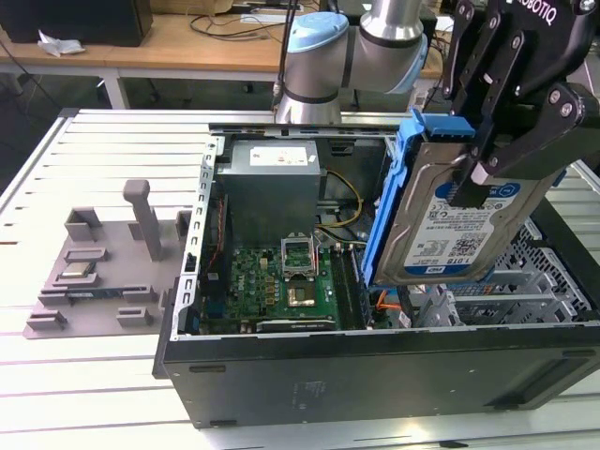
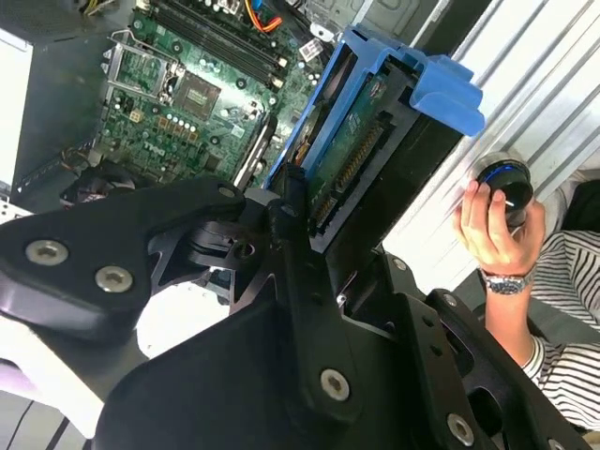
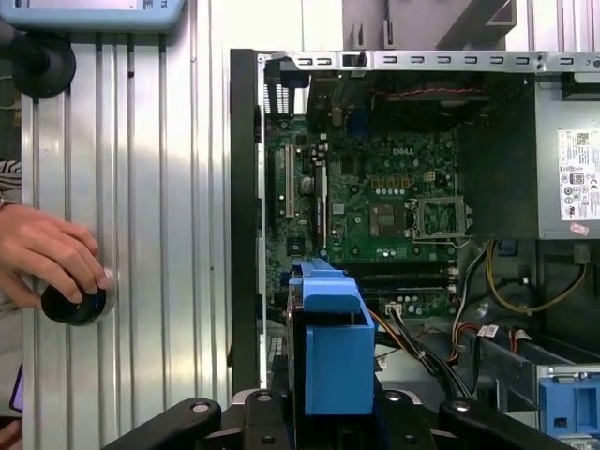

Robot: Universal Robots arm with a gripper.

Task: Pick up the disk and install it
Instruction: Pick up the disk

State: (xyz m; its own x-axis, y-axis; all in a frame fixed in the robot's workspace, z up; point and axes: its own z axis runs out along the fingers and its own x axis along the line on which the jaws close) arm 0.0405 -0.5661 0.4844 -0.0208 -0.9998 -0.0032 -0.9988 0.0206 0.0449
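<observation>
One claw [image 1: 461, 192] has the disk [image 1: 455, 220] clamped: its jaws are about half open across the two flat faces, and one dark finger [image 1: 469, 187] lies on the white-and-blue label. The disk hangs almost on edge and tilted, label towards the exterior camera, above the open computer case [image 1: 375, 380]. On the exterior view's clock face it sits at about three o'clock from the green circuit board [image 1: 281, 281] and at about three o'clock from the grey power box [image 1: 272, 183]. Its lower edge is over the metal cage at that end of the case; whether it touches anything there I cannot tell.

The blue frame [image 2: 441, 89] wraps the disk's rim, and the second wrist view shows the connector strip along one bare edge.

As a judgement, this disk is stiff and fairly heavy for its bulk, with smooth metal faces that could slide under a light squeeze. It looks shock-sensitive, so knocks against the case walls are the main risk. The flat faces near the middle seem the soundest place to hold. The plastic frame probably flexes, and the connector edge and bare underside are best left untouched.

Well outside the case, at about nine o'clock from the circuit board in the exterior view, a grey tray [image 1: 42, 300] carries a small square chip [image 1: 77, 275]. In both wrist views a person's hand [image 3: 47, 253] rests on a black knob [image 3: 70, 303] on the ribbed table [image 3: 150, 187] beside the case.
</observation>
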